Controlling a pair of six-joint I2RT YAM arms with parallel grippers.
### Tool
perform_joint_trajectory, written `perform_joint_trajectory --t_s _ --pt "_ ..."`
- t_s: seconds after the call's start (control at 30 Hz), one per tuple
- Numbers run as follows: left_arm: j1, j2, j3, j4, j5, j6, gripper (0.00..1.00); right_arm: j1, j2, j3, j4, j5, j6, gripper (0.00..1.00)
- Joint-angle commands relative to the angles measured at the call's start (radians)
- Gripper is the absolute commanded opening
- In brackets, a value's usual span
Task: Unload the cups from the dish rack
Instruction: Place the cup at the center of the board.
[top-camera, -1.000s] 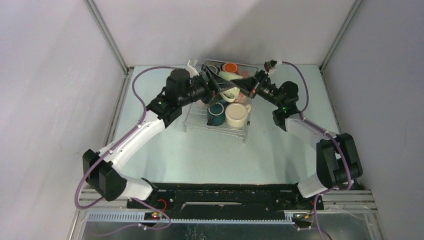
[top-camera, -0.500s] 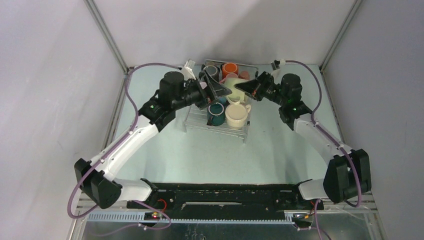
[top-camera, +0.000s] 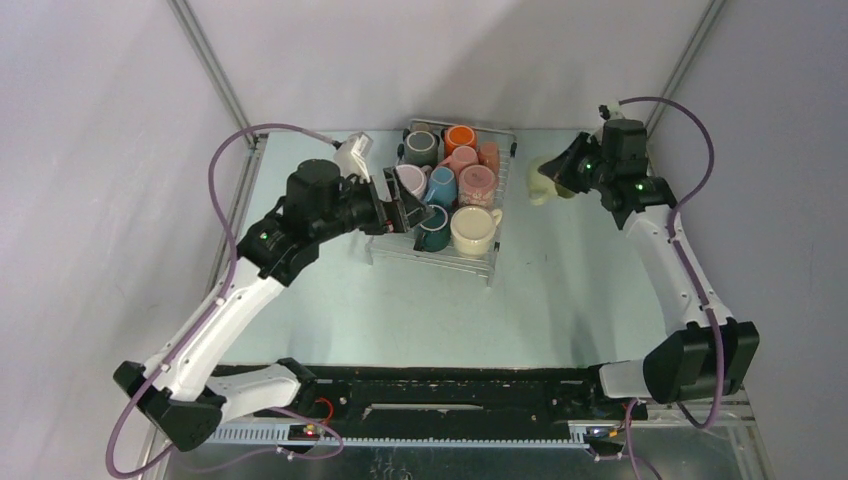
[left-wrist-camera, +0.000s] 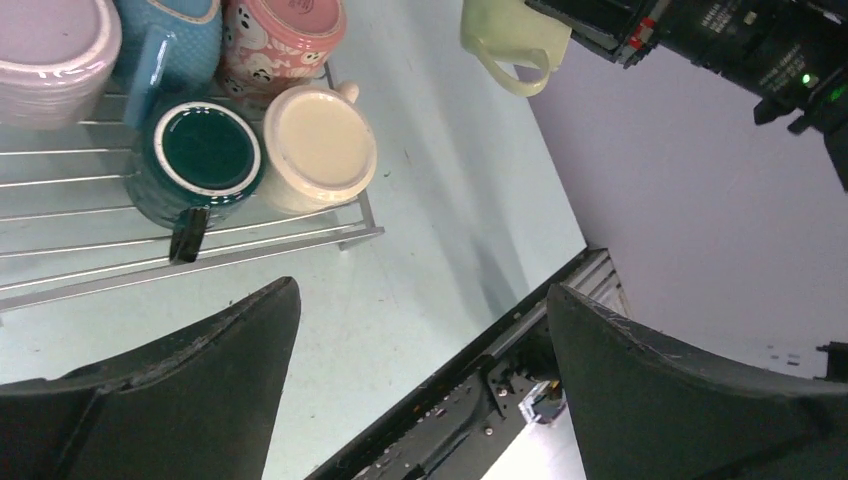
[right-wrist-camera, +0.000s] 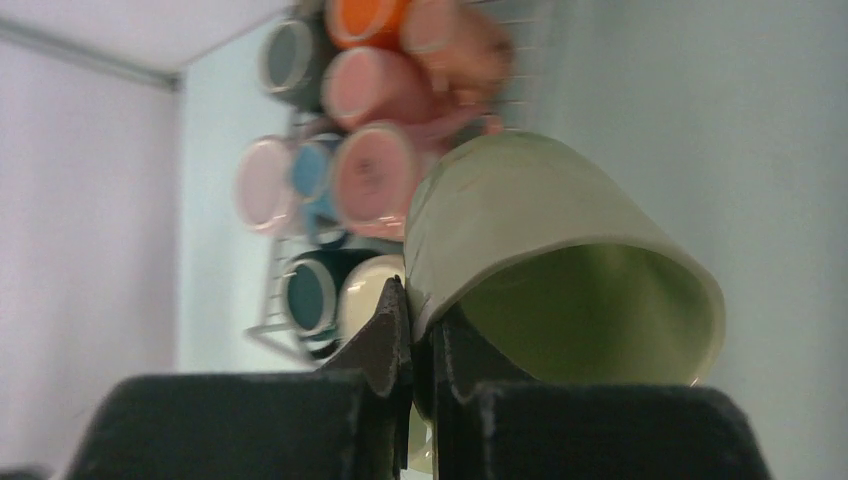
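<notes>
Right gripper (top-camera: 563, 173) was clamped on the pale green mug (top-camera: 543, 186): fingers (right-wrist-camera: 395, 335) pressed together on the wall at the rim, one inside and one outside. The mug was tipped on its side, mouth toward the wrist camera, handle hanging down. It sat off the dish rack (top-camera: 434, 252), just past the rack's right edge, over the table (top-camera: 560, 270). It was held clear of the surface.

Left gripper (top-camera: 410, 210) was spread wide, holding nothing and touching nothing. It hovered over the rack's near-left part, by the teal mug (left-wrist-camera: 205, 155).

In the rack:
- Teal mug and cream mug (left-wrist-camera: 318, 148) were side by side at the near edge, mouths down.
- Blue (top-camera: 440, 185), lilac (top-camera: 411, 180) and speckled pink (top-camera: 477, 186) were packed tight behind them.
- Grey (top-camera: 420, 148), orange (top-camera: 460, 137) and pink (top-camera: 462, 160) were along the far edge.

Bare table ran from the rack's right edge to the right wall, and from its near edge back to the arm bases.
</notes>
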Motion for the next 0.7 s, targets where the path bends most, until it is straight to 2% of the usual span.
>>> perform_joint_trajectory --t_s 0.0,0.27,0.67 --pt "-0.025 -0.054 -0.023 -0.044 -0.056 0.114 1.00 -0.036 0.066 0.092 -0.133 0.177 -0.174 0.00" --pt "-0.058 -0.085 -0.092 -0.057 -0.045 0.154 1.00 -0.061 0.316 0.214 -0.192 0.322 -0.248 0.00" --pt "-0.061 -0.126 -0.162 -0.043 -0.026 0.173 1.00 -0.069 0.627 0.484 -0.330 0.383 -0.309 0.00"
